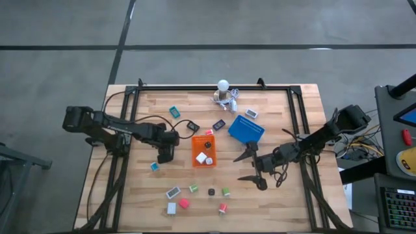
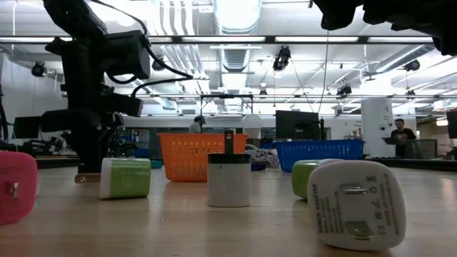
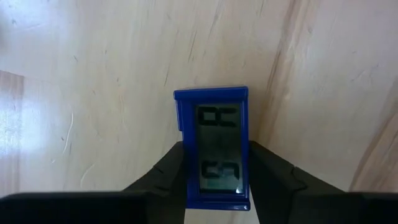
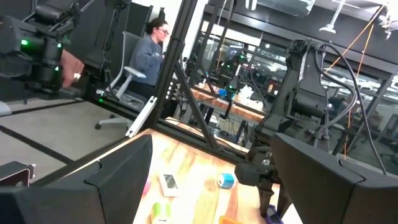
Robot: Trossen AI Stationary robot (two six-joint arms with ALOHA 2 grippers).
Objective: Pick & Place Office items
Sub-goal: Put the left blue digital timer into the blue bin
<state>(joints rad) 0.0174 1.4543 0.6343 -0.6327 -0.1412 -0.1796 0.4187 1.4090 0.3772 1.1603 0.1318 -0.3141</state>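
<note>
Worktop (image 1: 279, 195): pale wood, plank grain.
Left tray (image 1: 195, 153): orange.
Right tray (image 1: 246, 129): blue.
Held clock (image 3: 215, 149): blue frame, grey display, dark digits.
Arms: black.
Front plug block (image 2: 355, 203): white.
Left block (image 2: 14, 187): pink.

From overhead we look straight down on the whole table (image 1: 162, 107). At tabletop height we look level across it, sharing the orange tray (image 1: 203, 150) (image 2: 191, 153), here at twelve o'clock. Our wrist cameras sit close behind their fingers.

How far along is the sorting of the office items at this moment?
Done: a few small items lie in the orange tray. In hand: the left gripper is shut on a blue digital clock beside that tray. Left: many pieces lie loose on the table, like the pink block. The right gripper waits open.
</note>
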